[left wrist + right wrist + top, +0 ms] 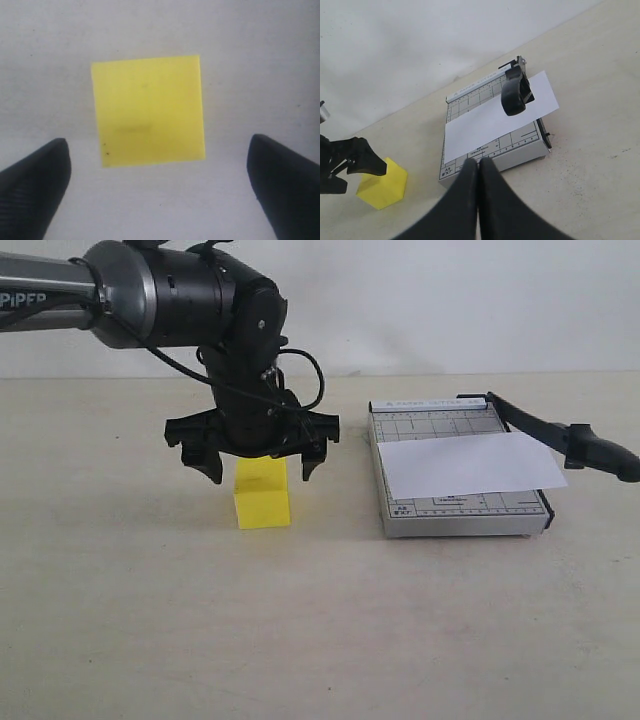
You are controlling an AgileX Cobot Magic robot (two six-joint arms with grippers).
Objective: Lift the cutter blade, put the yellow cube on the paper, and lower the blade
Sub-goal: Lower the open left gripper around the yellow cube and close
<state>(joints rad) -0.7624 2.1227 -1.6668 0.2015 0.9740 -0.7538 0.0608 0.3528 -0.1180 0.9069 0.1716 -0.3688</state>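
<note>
Straddling the yellow cube (pixel 262 502), the left fingers (pixel 35 190) stand released. The right fingers (pixel 465 200) are clenched empty; the cutter blade (pixel 560 435) is raised.

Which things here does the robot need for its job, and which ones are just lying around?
For the job: yellow cube, paper, cutter blade (already up), grey trimmer under the paper, left arm's open fingers above the cube.
Just there: table, white wall, right arm's shut fingers, holding nothing. No loose extras.
</note>
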